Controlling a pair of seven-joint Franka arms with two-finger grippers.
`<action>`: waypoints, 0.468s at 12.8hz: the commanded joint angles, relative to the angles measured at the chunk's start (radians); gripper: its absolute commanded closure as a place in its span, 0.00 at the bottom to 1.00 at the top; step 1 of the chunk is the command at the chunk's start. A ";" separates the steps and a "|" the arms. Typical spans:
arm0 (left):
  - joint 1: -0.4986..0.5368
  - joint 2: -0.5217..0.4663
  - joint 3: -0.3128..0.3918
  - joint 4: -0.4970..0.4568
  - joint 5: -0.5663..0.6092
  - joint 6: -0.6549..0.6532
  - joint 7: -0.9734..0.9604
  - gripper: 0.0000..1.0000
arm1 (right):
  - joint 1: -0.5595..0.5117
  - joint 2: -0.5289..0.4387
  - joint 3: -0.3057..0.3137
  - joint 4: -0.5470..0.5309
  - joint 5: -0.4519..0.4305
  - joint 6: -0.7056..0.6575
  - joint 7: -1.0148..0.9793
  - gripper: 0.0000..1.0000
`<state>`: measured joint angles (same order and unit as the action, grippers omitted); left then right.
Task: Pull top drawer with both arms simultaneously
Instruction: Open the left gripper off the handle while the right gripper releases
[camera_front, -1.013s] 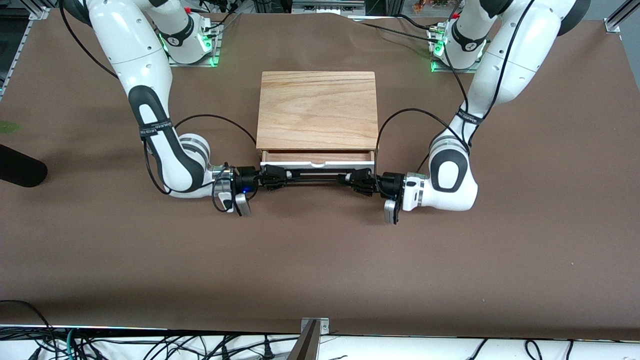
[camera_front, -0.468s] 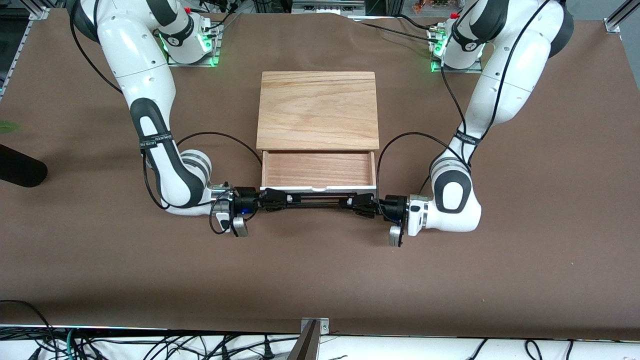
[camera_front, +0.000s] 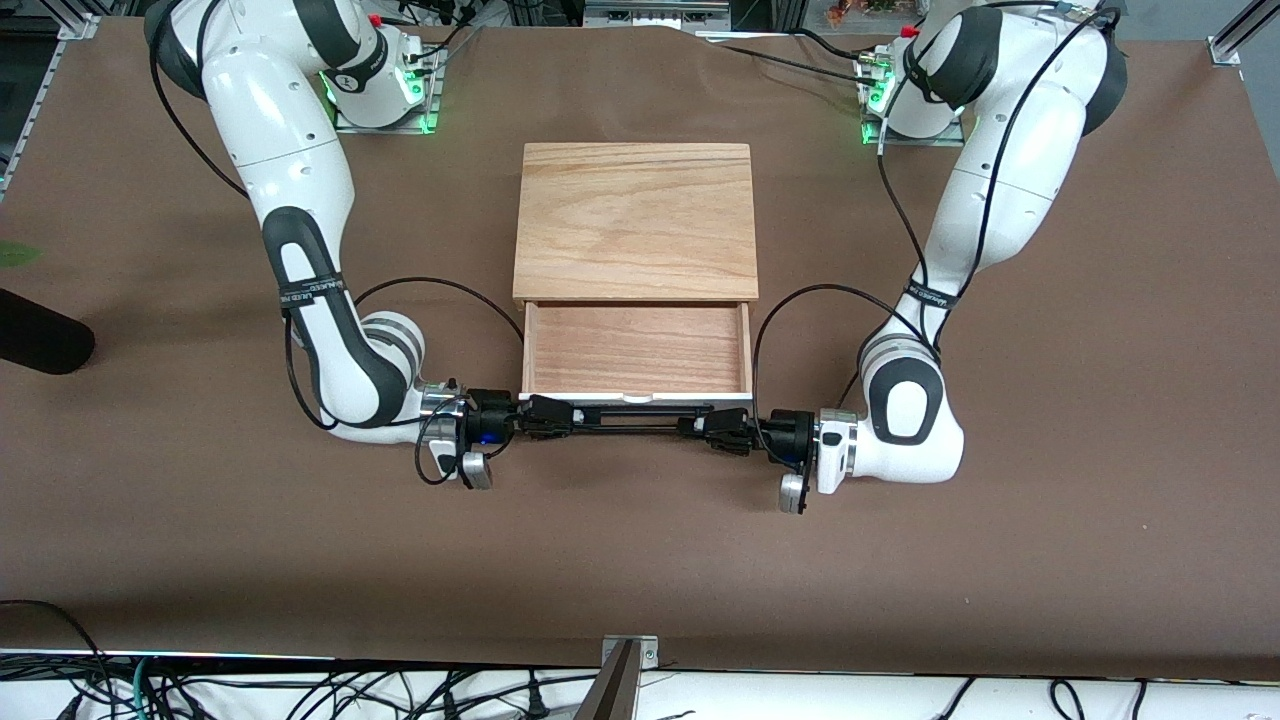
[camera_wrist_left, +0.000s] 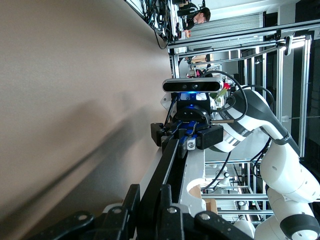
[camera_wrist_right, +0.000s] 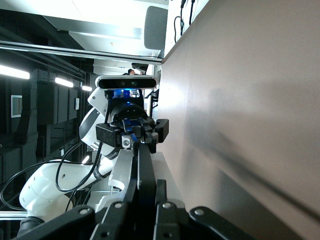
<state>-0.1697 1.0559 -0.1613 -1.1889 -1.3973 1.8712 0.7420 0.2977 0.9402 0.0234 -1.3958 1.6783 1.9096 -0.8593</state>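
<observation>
The top drawer (camera_front: 636, 350) stands pulled well out of the light-wood cabinet (camera_front: 636, 220), its empty wooden floor showing. Its thin black bar handle (camera_front: 630, 418) runs along the white front panel. My left gripper (camera_front: 705, 424) is shut on the handle's end toward the left arm. My right gripper (camera_front: 558, 415) is shut on the end toward the right arm. In the left wrist view my left gripper (camera_wrist_left: 150, 200) clamps the bar (camera_wrist_left: 167, 162), with the right gripper (camera_wrist_left: 186, 136) at its other end. In the right wrist view my right gripper (camera_wrist_right: 147, 196) clamps the bar (camera_wrist_right: 145, 165), facing the left gripper (camera_wrist_right: 132, 132).
The brown table mat (camera_front: 640, 560) spreads all round the cabinet. A black object (camera_front: 40, 340) lies at the right arm's end of the table. Cables hang along the table edge nearest the front camera.
Both grippers have moved toward the front camera with the handle in them. The drawer has slid from barely open to well out of the cabinet.
</observation>
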 joint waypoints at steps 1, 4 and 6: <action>0.021 0.052 0.049 0.100 -0.005 0.060 -0.052 0.99 | -0.005 -0.003 0.003 -0.005 0.000 0.013 0.003 1.00; 0.021 0.050 0.049 0.097 -0.005 0.060 -0.050 0.77 | -0.003 -0.001 0.003 -0.005 0.000 0.013 0.003 0.99; 0.016 0.050 0.049 0.097 -0.005 0.060 -0.050 0.38 | 0.006 -0.001 0.003 -0.005 -0.006 0.028 0.002 0.05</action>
<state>-0.1601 1.0690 -0.1337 -1.1490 -1.3974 1.9120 0.7115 0.2960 0.9428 0.0231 -1.3986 1.6772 1.9083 -0.8586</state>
